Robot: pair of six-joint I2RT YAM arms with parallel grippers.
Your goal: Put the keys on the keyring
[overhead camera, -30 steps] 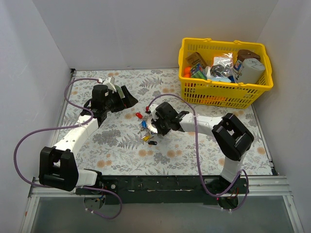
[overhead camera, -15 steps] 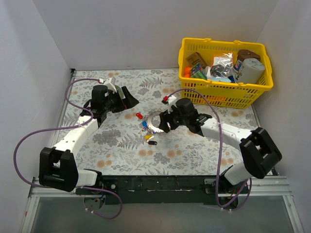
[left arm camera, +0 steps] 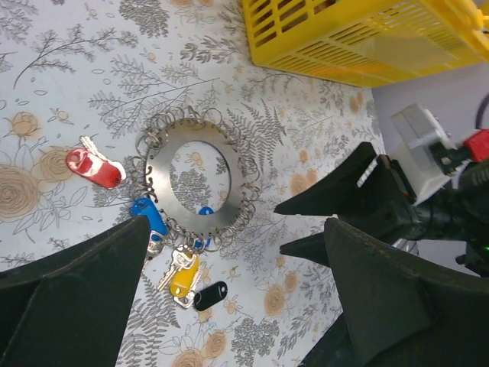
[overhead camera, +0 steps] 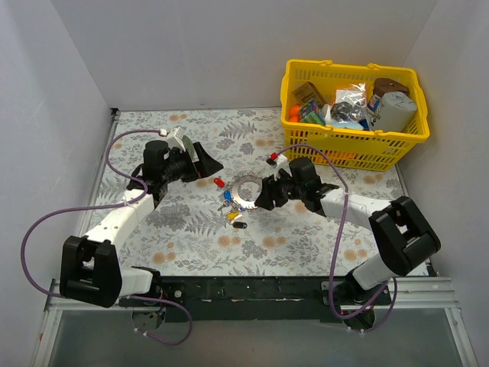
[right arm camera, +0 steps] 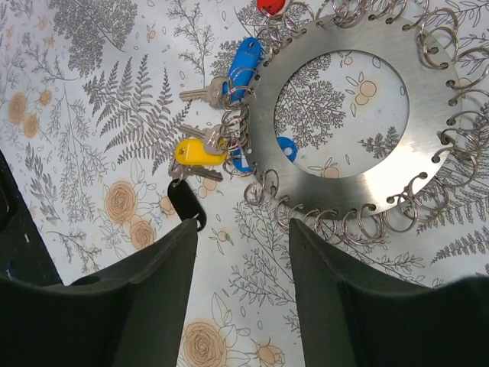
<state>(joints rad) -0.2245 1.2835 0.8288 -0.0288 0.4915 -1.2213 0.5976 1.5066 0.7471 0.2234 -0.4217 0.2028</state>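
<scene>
So we've got the keyring [overhead camera: 246, 192] lying flat on the table [overhead camera: 183, 229], with the blue, yellow and black keys [overhead camera: 230, 209] bunched at its near-left edge (the red key [overhead camera: 219, 183] is round the far-left side). Our right gripper [overhead camera: 262, 197] sits just beside it, fingers spread and empty. Our left gripper [overhead camera: 209, 157] gapes wide too, further off.

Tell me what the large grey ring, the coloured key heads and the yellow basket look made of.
Large grey flat ring: metal, probably steel; brushed finish, with faint grain and a soft sheen.
Coloured key heads: likely plastic; smooth, saturated colours with slight gloss, unlike the silvery blades.
Yellow lattice basket: looks like moulded plastic; uniform colour, slotted walls.
</scene>
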